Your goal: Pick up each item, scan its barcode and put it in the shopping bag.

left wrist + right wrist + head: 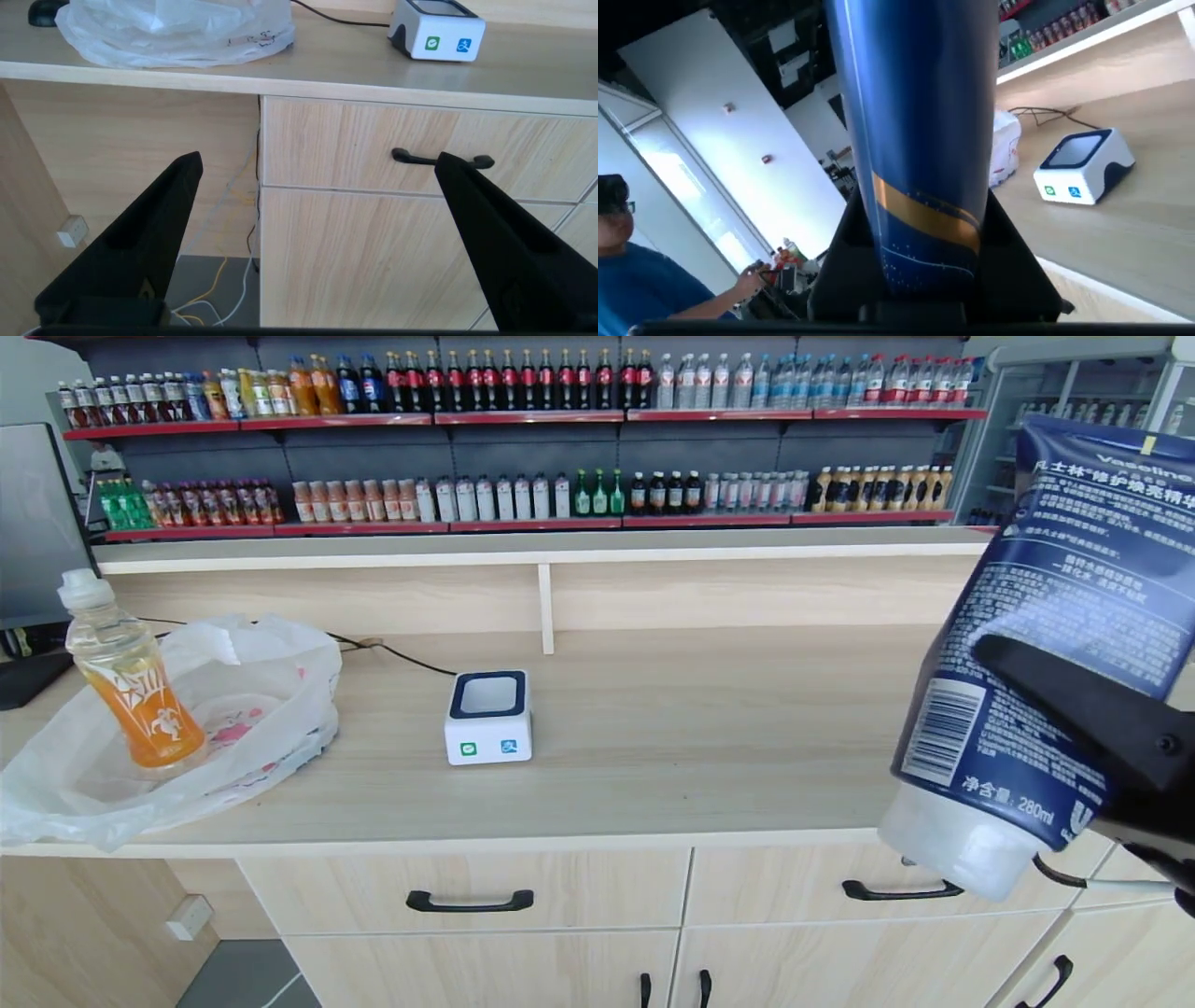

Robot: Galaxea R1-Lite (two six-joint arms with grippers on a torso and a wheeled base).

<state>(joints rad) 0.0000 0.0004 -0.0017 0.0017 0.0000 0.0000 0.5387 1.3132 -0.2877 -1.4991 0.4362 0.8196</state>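
My right gripper (1083,681) is shut on a dark blue lotion tube (1055,616), held up in the air off the counter's right end, cap down and barcode facing me. In the right wrist view the lotion tube (915,121) stands clamped between the fingers (1008,252). The white barcode scanner (488,717) sits mid-counter, well left of the tube. A clear shopping bag (243,709) lies at the left with an orange drink bottle (131,677) standing in it. My left gripper (313,233) hangs open below the counter edge, in front of the drawers, with nothing between its fingers.
The wooden counter (709,737) has a raised back ledge (560,560). A black cable (401,658) runs from the scanner toward the bag. Drawers with black handles (470,901) are below. Shelves of bottles (523,392) line the back wall.
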